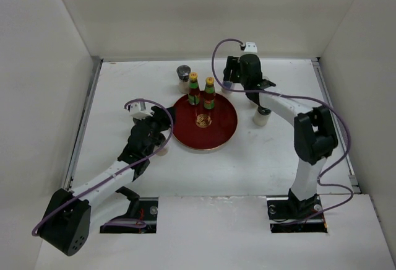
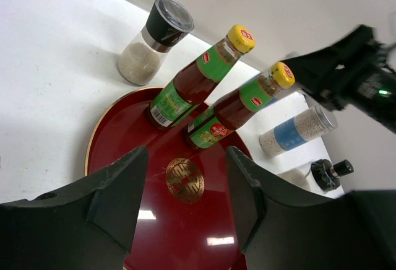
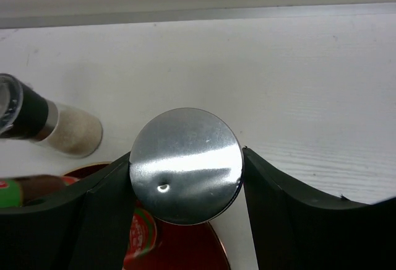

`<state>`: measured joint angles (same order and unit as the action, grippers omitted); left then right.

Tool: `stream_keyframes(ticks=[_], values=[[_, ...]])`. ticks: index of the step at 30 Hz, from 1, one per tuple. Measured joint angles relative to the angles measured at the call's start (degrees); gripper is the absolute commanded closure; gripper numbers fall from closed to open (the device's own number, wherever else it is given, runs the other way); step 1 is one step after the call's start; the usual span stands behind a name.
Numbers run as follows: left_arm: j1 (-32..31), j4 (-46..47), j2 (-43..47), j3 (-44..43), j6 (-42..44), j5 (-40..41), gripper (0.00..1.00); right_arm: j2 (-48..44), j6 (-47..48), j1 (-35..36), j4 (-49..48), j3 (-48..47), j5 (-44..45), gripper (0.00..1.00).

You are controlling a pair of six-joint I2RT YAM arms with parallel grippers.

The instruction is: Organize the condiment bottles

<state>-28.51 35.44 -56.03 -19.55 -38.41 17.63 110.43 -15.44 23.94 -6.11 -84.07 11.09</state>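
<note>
Two up on the red tray [image 1: 219,137], a shaker [image 2: 291,135] in my right gripper [image 3: 185,156]

My right wrist camera looks straight down on the shaker's round silver cap. Both fingers [image 3: 93,220] press against its sides, so the jaws are closed on it. The shaker, white with a blue band, sits just past the tray's far right rim. I cannot tell whether its base touches the table [image 1: 124,84].

My left gripper [image 2: 187,155] hangs over the tray's near left rim. Its jaws are part-way apart with nothing between them, and the gold emblem [image 2: 184,180] shows through the gap.

The first sauce bottle [image 2: 193,79] and the second sauce bottle [image 2: 238,106] stand upright side by side on the far part of the tray, close together with a gap between them. Each has a yellow cap and a green and red label over dark sauce.

One dark-lidded jar [image 2: 151,44] of pale grains stands on the table just behind the tray, left of the first sauce bottle. Another short jar [image 1: 262,117] stands on the table to the right of the tray, beneath my right arm.
</note>
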Motion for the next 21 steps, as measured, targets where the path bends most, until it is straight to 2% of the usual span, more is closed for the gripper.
stream_keyframes(ticks=[5, 9, 15, 21], values=[[-0.2, -0.2, 1.0, -0.1, 0.0, -0.1, 0.49, -11.4, -1.1, 0.2, -4.2, 8.8, 1.6, 0.44], [-1.1, -2.2, 1.2, -2.0, -0.1, 0.0, 0.49, -16.4, -2.0, 1.3, -7.7, 14.1, 2.9, 0.44], [-1.9, -6.1, -1.4, -8.8, -0.4, 0.6, 0.41, -16.4, -2.8, 4.1, -8.8, 19.5, 3.0, 0.44], [-1.7, -10.7, -8.0, -17.1, -1.0, 1.8, 0.33, -13.4, -2.8, 6.6, -8.9, 20.2, 3.3, 0.40]])
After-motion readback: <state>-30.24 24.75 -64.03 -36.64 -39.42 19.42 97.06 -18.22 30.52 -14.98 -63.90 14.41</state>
